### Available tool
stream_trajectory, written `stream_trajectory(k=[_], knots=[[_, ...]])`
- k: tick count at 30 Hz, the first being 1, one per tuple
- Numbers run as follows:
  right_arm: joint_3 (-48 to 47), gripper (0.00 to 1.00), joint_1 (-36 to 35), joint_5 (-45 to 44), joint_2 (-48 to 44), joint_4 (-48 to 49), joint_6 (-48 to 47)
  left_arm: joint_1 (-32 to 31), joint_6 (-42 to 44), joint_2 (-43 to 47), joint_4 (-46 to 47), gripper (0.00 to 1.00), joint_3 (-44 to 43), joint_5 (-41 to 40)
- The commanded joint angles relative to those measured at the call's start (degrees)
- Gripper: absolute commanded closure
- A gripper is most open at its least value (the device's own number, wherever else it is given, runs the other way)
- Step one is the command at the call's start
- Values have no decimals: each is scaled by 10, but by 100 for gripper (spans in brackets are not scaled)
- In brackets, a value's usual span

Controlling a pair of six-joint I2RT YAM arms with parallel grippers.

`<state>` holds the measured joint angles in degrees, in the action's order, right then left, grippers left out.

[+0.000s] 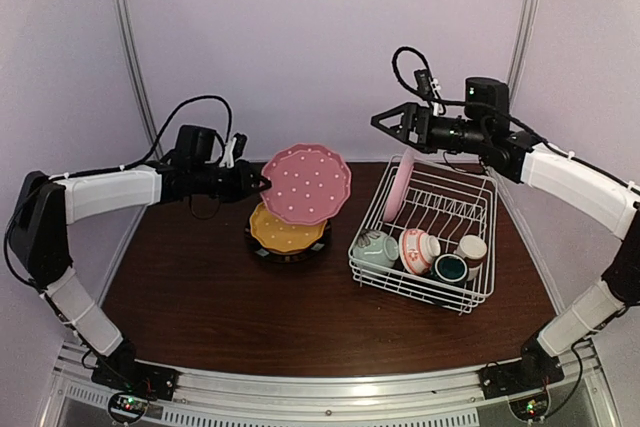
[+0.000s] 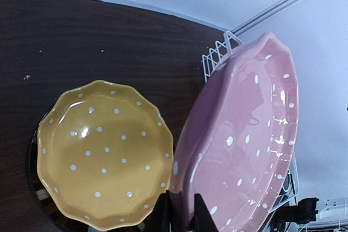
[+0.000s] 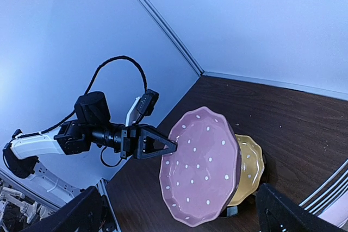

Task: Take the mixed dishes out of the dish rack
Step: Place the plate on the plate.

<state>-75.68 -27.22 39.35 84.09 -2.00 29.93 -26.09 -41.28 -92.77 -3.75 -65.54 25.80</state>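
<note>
Above the yellow dotted plate [image 1: 285, 230], left gripper [image 1: 262, 185] pinches a pink dotted plate [image 1: 306, 184] by its rim, tilted — right gripper [image 1: 385, 127] spread wide over the dish rack [image 1: 420, 285]; upright pink plate [image 1: 397, 190] inside.

no text, brand, number or sign can be read in any view; the pink plate [image 1: 306, 184] and yellow plate [image 1: 283, 234], mid-frame, carry only white dots
</note>
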Motion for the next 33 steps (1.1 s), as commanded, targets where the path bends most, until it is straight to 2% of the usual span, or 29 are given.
stream_trajectory(k=[1,12,33], knots=[[14,0,5,-6,-25,11,5,29,-39,-12,47,100,-2,-6],[23,0,11,-2,-27,17,11,41,-24,-64,10,100,-8,-29],[24,0,16,7,-19,18,21,46,-13,-105,18,100,-13,-35]])
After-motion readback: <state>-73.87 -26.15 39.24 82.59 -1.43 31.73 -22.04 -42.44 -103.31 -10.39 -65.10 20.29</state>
